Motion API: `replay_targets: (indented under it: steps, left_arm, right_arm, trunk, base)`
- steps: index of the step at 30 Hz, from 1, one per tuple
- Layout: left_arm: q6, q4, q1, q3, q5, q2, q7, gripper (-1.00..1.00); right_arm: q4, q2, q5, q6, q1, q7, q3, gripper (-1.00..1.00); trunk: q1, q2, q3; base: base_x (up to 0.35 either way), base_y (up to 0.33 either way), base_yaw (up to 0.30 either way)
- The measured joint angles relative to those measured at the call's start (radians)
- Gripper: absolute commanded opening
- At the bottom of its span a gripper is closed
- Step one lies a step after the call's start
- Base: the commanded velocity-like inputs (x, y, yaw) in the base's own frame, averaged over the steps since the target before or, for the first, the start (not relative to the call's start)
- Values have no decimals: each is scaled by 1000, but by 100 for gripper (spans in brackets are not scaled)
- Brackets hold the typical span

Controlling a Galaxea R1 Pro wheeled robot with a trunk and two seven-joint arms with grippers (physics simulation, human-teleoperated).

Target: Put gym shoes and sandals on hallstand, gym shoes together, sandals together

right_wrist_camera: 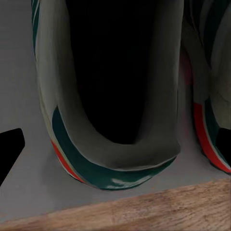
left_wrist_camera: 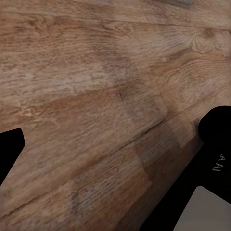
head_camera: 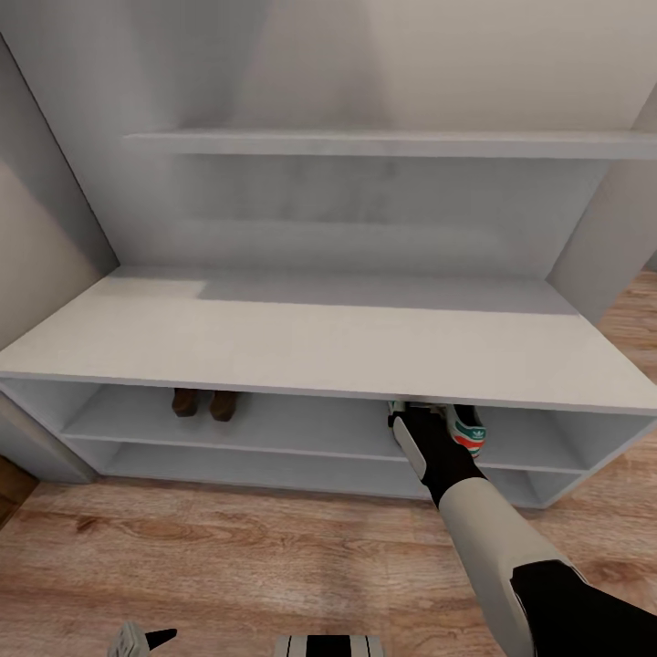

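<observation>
Right now the right gripper is reaching under the bench top of the hallstand, onto the upper of its two low open shelves. Its fingers are hidden by the bench edge and the shoe, so I cannot tell if it is open or closed. Right wrist view: a gym shoe is very close, heel toward the camera, with a dark oval opening, smooth off-white upper, green heel band and red-orange sole edge, sitting on the flat grey shelf. The second gym shoe is just beside it, with the same colours. Both sandals, slim and brown, stand side by side on the same shelf, well apart from the sneakers, toward the hallstand's left end. The left gripper hangs low over the corridor floor, which is wood-grain plank; its fingers look spread with nothing between them.
</observation>
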Motion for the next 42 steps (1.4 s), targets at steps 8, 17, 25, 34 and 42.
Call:
replay_targets:
  steps: [8, 17, 25, 34, 42]
  left_arm:
    - [0, 0, 0, 0, 0, 0, 0, 100]
    - [0, 0, 0, 0, 0, 0, 0, 100]
    - [0, 1, 0, 0, 0, 0, 0, 100]
    - [0, 2, 0, 0, 0, 0, 0, 100]
    - [0, 2, 0, 1, 0, 0, 0, 100]
  right_arm:
    - [0, 0, 0, 0, 0, 0, 1, 100]
    - [0, 0, 0, 0, 0, 0, 1, 100]
    - [0, 0, 0, 0, 0, 0, 1, 100]
    - [1, 0, 0, 0, 0, 0, 2, 100]
    - [1, 0, 0, 0, 0, 1, 3, 100]
  trunk:
    - [0, 0, 0]
    - [0, 0, 0]
    - [1, 0, 0]
    - [1, 0, 0]
    - [1, 0, 0]
  base:
    - [0, 0, 0]
    - [-10, 0, 0]
    - [-215, 0, 0]
    - [-326, 0, 0]
    - [-337, 0, 0]
